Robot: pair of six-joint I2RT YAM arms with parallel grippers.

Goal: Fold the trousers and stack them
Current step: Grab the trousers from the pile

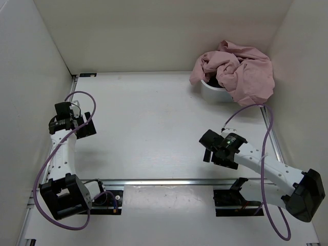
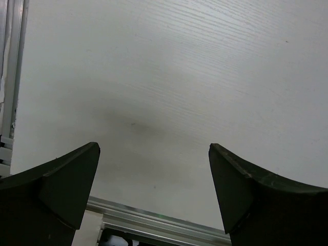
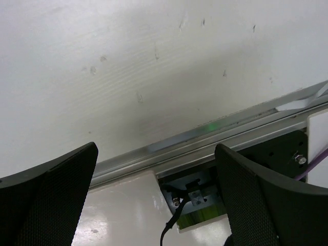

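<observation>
The dusty-pink trousers (image 1: 240, 73) lie crumpled in a heap over a white bin (image 1: 212, 91) at the far right corner of the table; they show only in the top view. My left gripper (image 1: 83, 129) is open and empty at the left side of the table, far from the trousers. In the left wrist view its fingers (image 2: 66, 179) stand wide apart over bare white table. My right gripper (image 1: 209, 155) is open and empty at the near right, well in front of the trousers. In the right wrist view its fingers (image 3: 256, 189) frame the table's front rail.
White walls (image 1: 31, 77) enclose the table on the left, back and right. A metal rail (image 1: 169, 181) runs along the near edge, also in the right wrist view (image 3: 215, 134). Purple cables (image 1: 267, 148) loop by both arms. The arm bases (image 1: 65, 196) sit at the bottom.
</observation>
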